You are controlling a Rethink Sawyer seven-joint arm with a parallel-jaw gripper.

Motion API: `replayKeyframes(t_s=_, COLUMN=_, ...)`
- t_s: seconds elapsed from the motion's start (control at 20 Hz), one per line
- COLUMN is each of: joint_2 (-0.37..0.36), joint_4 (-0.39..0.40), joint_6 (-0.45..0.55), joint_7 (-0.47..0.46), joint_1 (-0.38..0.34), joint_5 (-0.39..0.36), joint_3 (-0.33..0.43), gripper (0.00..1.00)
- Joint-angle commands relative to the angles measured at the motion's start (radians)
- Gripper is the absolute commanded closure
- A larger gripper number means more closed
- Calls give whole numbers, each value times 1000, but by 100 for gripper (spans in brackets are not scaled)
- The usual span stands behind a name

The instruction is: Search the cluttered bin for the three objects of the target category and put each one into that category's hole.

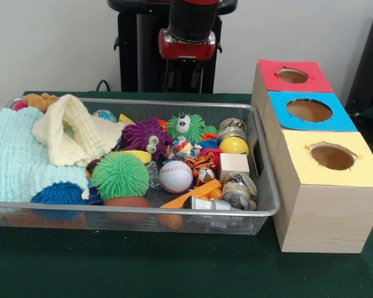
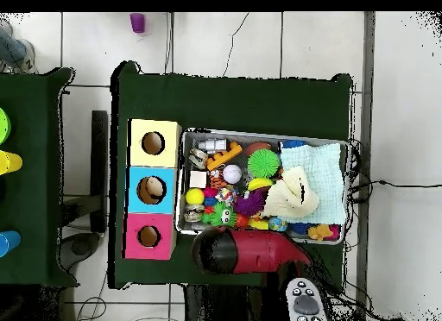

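The bin [image 1: 174, 213] is a silver wire-mesh basket packed with clutter: a baseball [image 1: 175, 177], a green spiky ball [image 1: 119, 176], a purple furry toy [image 1: 146, 136], a yellow ball [image 1: 234, 146], a wooden block [image 1: 234, 164], crushed cans [image 1: 239, 189] and two cloths [image 1: 15, 158]. Three wooden boxes stand beside it, each with a round hole: red top [image 1: 293, 76], blue top [image 1: 309, 110], yellow top [image 1: 332, 156]. My gripper [image 1: 183, 84] hangs open and empty above the bin's far rim. In the overhead view the red arm [image 2: 255, 253] hides the gripper.
In the overhead view the bin [image 2: 179, 188] lies right of the yellow [image 2: 154, 143], blue [image 2: 152, 190] and red [image 2: 148, 236] boxes. A second green table [image 2: 34, 179] stands at the left. The black pedestal [image 1: 137, 49] rises behind the bin.
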Motion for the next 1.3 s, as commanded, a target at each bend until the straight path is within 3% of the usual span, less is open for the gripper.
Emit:
replayKeyframes(t_s=0.05, joint_2=25, joint_4=106, joint_6=-147, joint_7=254, joint_1=27, joint_5=49, joint_3=12, gripper=0)
replayKeyframes(t_s=0.35, joint_2=150, joint_4=113, joint_6=-310, joint_7=297, joint_1=58, joint_5=60, joint_3=-9, gripper=0)
replayKeyframes(t_s=0.8, joint_2=322, joint_4=79, joint_6=-475, joint_7=282, joint_1=60, joint_5=76, joint_3=-45, gripper=0)
replayKeyframes(t_s=1.3, joint_2=360, joint_4=156, joint_6=-577, joint_7=316, joint_1=83, joint_5=143, joint_3=-20, gripper=0)
